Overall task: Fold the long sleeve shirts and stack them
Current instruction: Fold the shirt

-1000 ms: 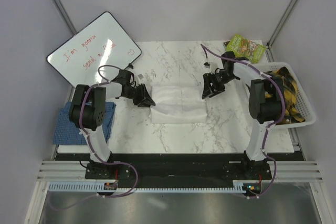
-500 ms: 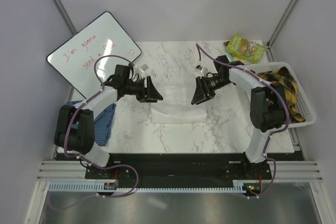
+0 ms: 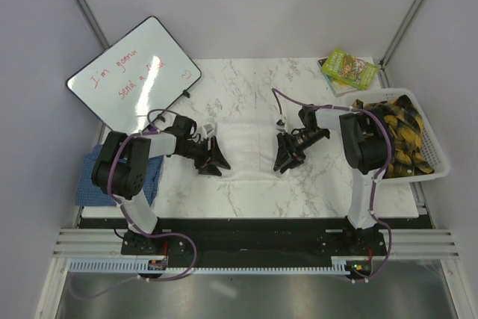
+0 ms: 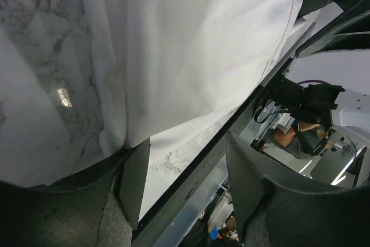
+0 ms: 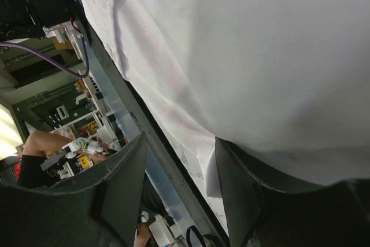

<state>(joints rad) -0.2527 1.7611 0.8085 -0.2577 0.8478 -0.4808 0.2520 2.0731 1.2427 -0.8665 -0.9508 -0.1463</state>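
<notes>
L jaws, R jaws apart at white shirt (image 3: 250, 143) near edge

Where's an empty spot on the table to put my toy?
Two bare strips of table: the far one behind the white shirt, between whiteboard and green packet; the near one between that shirt and the arms' bases. Crowded: the middle, with the left gripper and right gripper at the shirt, the basket on the right, the blue shirt on the left.
</notes>
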